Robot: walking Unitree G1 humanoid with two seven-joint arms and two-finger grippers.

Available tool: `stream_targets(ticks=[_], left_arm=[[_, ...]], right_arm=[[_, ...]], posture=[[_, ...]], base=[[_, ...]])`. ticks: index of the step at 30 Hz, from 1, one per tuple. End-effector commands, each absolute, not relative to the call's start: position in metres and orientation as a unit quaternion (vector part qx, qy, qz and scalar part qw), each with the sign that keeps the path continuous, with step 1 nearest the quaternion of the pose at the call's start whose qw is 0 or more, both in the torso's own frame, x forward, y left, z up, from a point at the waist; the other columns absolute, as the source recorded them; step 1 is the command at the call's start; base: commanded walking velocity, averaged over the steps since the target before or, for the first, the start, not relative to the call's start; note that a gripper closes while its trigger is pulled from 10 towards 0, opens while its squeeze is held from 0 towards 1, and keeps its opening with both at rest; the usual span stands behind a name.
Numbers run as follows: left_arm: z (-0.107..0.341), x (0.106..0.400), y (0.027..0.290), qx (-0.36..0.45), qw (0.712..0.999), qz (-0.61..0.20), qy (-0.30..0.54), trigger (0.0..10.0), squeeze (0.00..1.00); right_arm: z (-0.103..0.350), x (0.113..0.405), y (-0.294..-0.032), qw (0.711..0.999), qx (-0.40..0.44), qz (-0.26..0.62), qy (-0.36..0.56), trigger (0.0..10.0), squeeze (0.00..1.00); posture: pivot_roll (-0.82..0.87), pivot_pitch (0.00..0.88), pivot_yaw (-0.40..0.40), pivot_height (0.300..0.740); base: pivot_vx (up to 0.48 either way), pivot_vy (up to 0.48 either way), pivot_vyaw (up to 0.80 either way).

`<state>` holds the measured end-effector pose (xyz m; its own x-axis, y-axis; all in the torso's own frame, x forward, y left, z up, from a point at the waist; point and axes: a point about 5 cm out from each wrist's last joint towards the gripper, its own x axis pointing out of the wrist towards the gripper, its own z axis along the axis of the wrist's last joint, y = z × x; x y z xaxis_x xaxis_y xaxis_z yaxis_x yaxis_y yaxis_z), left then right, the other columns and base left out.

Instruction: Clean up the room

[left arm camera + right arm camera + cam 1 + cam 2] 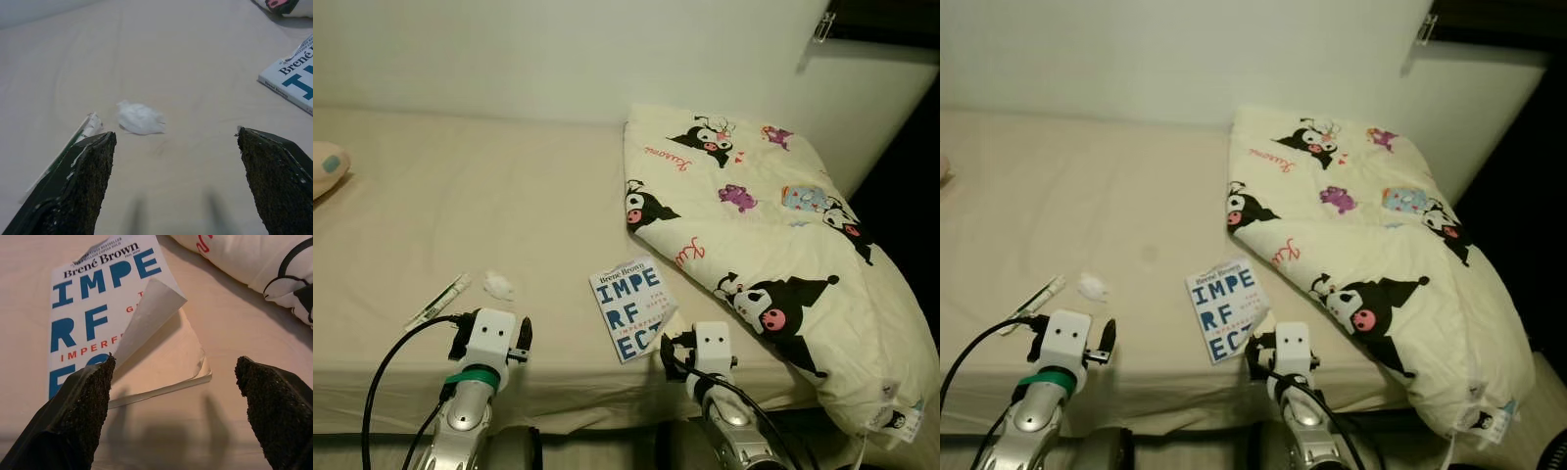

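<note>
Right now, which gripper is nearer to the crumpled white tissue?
Left. The left gripper sits just before the tissue, open; the right gripper is by the book, farther away.

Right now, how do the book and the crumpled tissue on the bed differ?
The book is flat, rectangular and printed with blue letters; the tissue is a plain white, shapeless wad. The book is far larger than the tissue. The book's cover corner curls up, while the tissue is crushed all over. The book lies ahead of the right pincer, the tissue ahead of the left pincer. Both rest loose on the bed, and both pincers are open.
</note>
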<state>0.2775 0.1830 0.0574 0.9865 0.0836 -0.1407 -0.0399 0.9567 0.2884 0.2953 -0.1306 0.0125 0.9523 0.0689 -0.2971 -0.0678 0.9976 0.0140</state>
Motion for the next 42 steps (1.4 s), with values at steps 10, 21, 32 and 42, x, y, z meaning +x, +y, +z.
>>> stream_targets(ticks=[10, 21, 32, 42], left_arm=[[0.052, 0.272, 0.185, 0.151, 0.984, 0.036, 0.084, 10.0, 0.0], [0.047, 0.249, 0.199, 0.171, 0.984, 0.012, 0.051, 10.0, 0.0], [0.035, 0.225, 0.19, 0.24, 0.966, -0.082, 0.045, 10.0, 0.0], [0.037, 0.225, 0.194, 0.226, 0.972, -0.06, 0.033, 10.0, 0.0]], right_arm=[[0.011, 0.294, -0.13, 0.987, 0.016, 0.039, 0.155, 10.0, 0.0], [0.011, 0.296, -0.141, 0.981, 0.111, -0.016, 0.161, 10.0, 0.0], [-0.007, 0.287, -0.162, 0.946, 0.222, -0.032, 0.234, 10.0, 0.0], [-0.016, 0.273, -0.172, 0.927, 0.287, -0.016, 0.24, 10.0, 1.0]], posture=[[0.05, 0.0, -0.05, 0.607], [0.05, 0.0, -0.054, 0.588], [0.04, 0.0, -0.041, 0.588], [0.04, 0.007, -0.052, 0.588]], base=[[0.0, 0.0, 0.0], [0.0, 0.0, 0.0], [0.0, 0.0, 0.0], [0.0, 0.0, 0.0]])
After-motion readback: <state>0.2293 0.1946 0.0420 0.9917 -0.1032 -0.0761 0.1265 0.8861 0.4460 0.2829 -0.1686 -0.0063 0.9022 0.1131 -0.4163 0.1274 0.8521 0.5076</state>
